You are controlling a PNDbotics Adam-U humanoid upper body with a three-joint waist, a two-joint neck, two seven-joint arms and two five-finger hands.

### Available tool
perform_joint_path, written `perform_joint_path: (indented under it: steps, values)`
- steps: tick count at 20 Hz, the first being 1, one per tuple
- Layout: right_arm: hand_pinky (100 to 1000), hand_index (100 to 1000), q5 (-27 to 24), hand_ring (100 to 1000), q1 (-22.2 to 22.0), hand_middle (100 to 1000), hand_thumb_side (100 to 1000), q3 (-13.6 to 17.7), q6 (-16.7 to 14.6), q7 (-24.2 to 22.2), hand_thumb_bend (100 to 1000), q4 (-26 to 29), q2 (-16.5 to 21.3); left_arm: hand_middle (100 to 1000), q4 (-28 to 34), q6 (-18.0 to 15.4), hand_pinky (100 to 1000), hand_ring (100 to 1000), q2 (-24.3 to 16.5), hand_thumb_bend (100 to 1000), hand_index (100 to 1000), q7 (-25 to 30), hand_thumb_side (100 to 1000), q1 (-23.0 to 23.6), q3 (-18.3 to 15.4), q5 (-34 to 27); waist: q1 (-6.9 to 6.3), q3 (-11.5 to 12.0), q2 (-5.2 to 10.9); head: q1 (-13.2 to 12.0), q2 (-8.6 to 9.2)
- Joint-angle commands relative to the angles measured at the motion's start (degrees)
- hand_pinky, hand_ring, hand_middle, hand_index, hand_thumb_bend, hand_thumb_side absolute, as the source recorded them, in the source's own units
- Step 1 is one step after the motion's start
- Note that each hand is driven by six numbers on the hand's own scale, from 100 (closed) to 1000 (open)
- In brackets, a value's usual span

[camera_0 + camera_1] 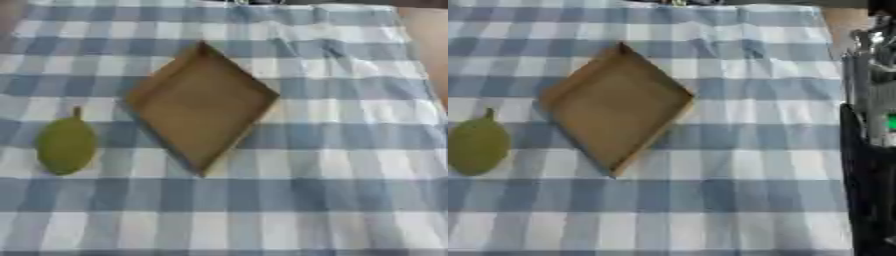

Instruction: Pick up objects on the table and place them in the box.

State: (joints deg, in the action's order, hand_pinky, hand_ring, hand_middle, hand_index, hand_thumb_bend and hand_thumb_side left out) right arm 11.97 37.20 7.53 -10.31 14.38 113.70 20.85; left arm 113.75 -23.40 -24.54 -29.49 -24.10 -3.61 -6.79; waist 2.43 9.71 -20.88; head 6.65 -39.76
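Note:
A green, pear-shaped fruit (pixel 66 145) with a short stem lies on the checked cloth at the left. To its right sits a shallow brown cardboard box (pixel 201 107), turned like a diamond, with nothing inside it. A small gap of cloth separates the fruit from the box's left corner. Black and silver parts of my right limb (pixel 872 150) stand along the right edge of the right eye view, well apart from the box and the fruit. They are too blurred to make out the hand's shape. My left hand does not show.
A blue and white checked cloth (pixel 332 190) covers the table. Bare tabletop (pixel 429 45) shows past the cloth's right edge at the far right.

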Motion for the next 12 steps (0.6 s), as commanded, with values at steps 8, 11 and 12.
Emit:
perform_joint_path:
  steps: [8, 11, 12]
  values:
    - [847, 798, 0.1, 807, 0.5, 735, 579, 0.2, 0.3, 0.1, 100, 0.9, 0.9, 552, 0.8, 0.2, 679, 555, -0.9, 104, 787, 0.5, 519, -0.8, 0.1, 0.1, -0.33, -0.7, 1.06, 0.8, 0.55]
    - [847, 798, 0.1, 807, 0.5, 735, 579, 0.2, 0.5, 0.2, 100, 0.9, 1.2, 580, 0.8, 0.7, 702, 578, -2.6, 106, 807, 1.0, 520, -0.1, 0.1, 1.4, -0.25, -0.6, 0.94, 1.2, 0.84]
    - [847, 798, 0.1, 807, 0.5, 735, 578, 0.2, 0.5, 0.2, 100, 0.9, 1.4, 606, 0.8, 1.2, 723, 600, -3.5, 124, 827, 1.6, 522, 0.5, 0.2, 2.5, -0.26, -0.5, 0.92, 1.3, 0.86]
